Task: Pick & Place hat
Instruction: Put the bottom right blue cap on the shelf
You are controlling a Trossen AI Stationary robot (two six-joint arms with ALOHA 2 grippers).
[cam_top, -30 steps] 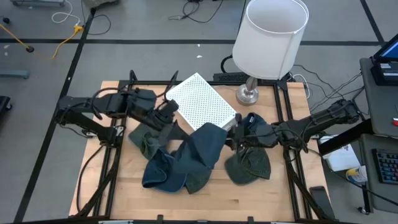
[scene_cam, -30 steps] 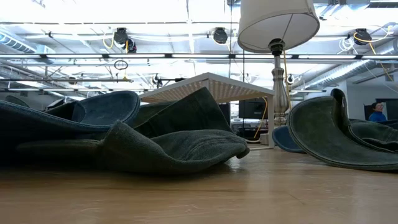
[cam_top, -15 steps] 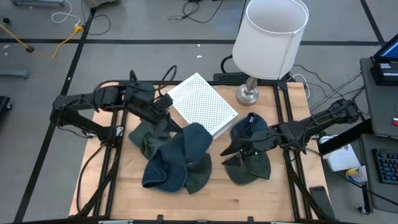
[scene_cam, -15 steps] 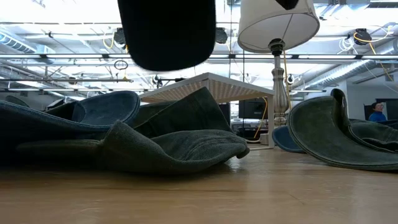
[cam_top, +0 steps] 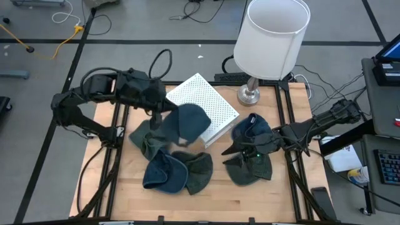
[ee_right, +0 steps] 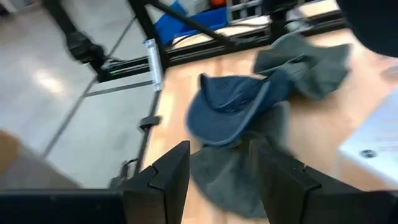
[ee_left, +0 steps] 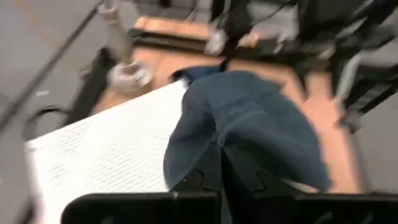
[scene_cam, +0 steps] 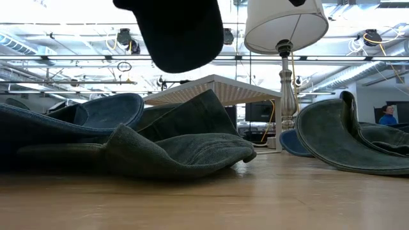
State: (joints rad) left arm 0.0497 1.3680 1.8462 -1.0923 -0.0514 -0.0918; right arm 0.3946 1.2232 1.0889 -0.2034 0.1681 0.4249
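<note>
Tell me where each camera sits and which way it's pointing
High: above, straight down on table; both arms, lifted hat.
Low: table height, looking level across; hats, lamp, no arms clear.
Left wrist: over the white board; left gripper shut on hat.
Right wrist: toward the table edge; open right gripper over lying hats.
Shared: high and low both show the lifted hat.

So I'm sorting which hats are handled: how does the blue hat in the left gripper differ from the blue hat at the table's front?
The lifted blue hat hangs in the air from the shut left gripper, beside the white perforated board. The front blue hat lies on the table, touched by no gripper and overlapping a grey-green hat. Both are blue and soft.
</note>
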